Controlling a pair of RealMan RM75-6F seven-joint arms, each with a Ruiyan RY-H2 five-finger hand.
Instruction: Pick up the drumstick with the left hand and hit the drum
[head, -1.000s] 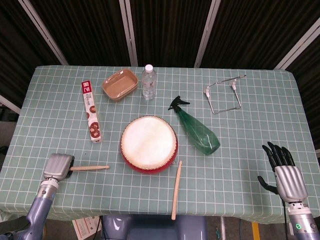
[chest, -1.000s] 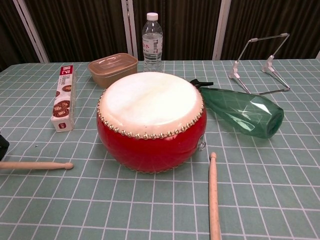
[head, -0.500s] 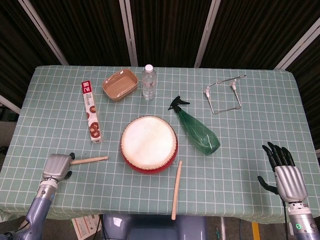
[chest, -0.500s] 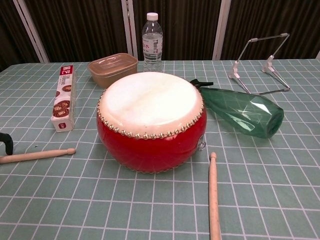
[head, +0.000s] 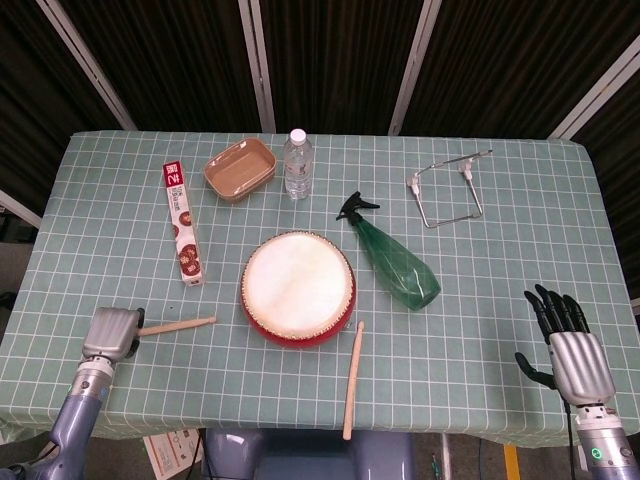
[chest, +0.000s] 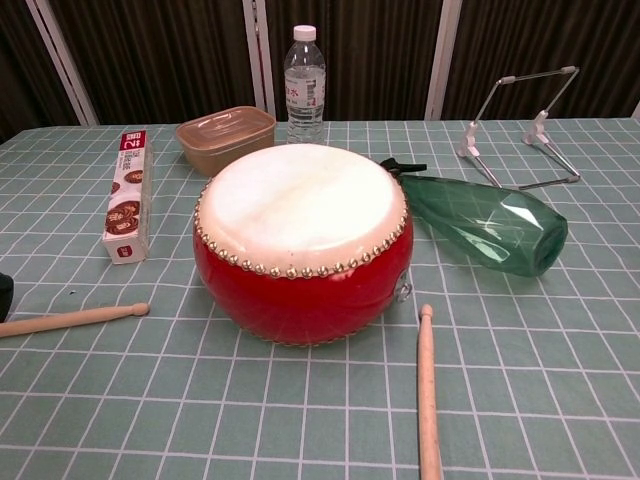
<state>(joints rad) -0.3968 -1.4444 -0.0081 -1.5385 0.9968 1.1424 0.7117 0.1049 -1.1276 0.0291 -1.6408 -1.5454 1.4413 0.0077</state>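
Note:
The red drum (head: 297, 287) with its pale skin (chest: 300, 200) stands mid-table. At the front left my left hand (head: 112, 333) grips the butt of a wooden drumstick (head: 180, 324), whose tip points right toward the drum and stops short of it. In the chest view that drumstick (chest: 75, 319) runs low over the cloth, and only a dark sliver of the left hand (chest: 4, 296) shows at the edge. A second drumstick (head: 352, 380) lies in front of the drum, also seen in the chest view (chest: 428, 395). My right hand (head: 567, 345) rests at the front right, fingers spread, empty.
A green spray bottle (head: 395, 260) lies right of the drum. Behind stand a water bottle (head: 297, 163), a tan food box (head: 240, 168), a long cookie box (head: 182, 222) and a wire stand (head: 450, 185). The table's front edge (head: 300, 432) is close to both hands.
My left hand has turned the drumstick: its tip swung away from the front edge, then came back slightly. The hand shifted a little to the left. The right hand has not moved.

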